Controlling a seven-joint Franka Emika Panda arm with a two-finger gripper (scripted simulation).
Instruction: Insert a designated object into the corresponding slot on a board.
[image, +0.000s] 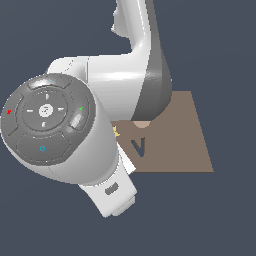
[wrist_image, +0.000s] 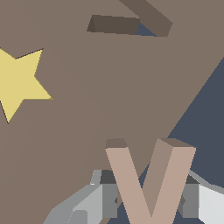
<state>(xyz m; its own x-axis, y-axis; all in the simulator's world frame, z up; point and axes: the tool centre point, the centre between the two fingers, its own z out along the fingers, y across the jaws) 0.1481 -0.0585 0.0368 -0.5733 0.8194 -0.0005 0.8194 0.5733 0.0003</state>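
Observation:
In the wrist view the tan-pink V-shaped piece (wrist_image: 149, 179) stands upright between my grey fingers (wrist_image: 109, 199). My gripper (wrist_image: 150, 202) is shut on it and holds it above the brown board (wrist_image: 109, 87), near the board's edge. Part of the dark V-shaped slot (wrist_image: 114, 25) shows farther off on the board, apart from the piece. The exterior view shows the whole slot (image: 139, 146) on the board (image: 180, 145). There the arm hides my fingers and the piece.
A yellow star (wrist_image: 17, 83) lies flat on the board beside the piece's path, and a bit of the star (image: 116, 132) peeks out in the exterior view. A tan round disc (image: 142, 124) shows just under the arm. Dark floor (wrist_image: 205, 113) lies beyond the board's edge.

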